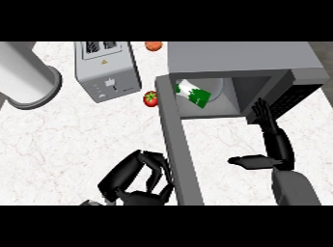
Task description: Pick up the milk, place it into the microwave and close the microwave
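Counter [62, 144]: pale marbled top, carrying everything below
Cylinder [16, 72]: grey, standing upright at 10 o'clock in the view, its round base on the counter
Toaster [106, 72]: silver, at 11 o'clock, well apart from the cylinder, with slots on top
Left hand [134, 179]: at 7 o'clock, fingers curled with nothing in them, knuckles just beside the door's outer face; I cannot tell if they touch it
Tomato [150, 98]: red with a green stalk, on the counter between the toaster and the door's hinge end
Fruit [153, 46]: small and orange-red, at 12 o'clock from the tomato, beside the microwave's top left corner
Door [179, 154]: swung wide open, running from the microwave toward 6 o'clock, between the two hands
Milk [194, 94]: white and green carton, tilted, inside the cavity at its left side
Microwave [240, 58]: grey box at 1 o'clock, cavity open toward 6 o'clock
Right hand [277, 147]: at 4 o'clock, spread flat and holding nothing, fingers straight and pointing to 12 o'clock, tips at the cavity's right edge, thumb out toward 9 o'clock, well apart from the milk
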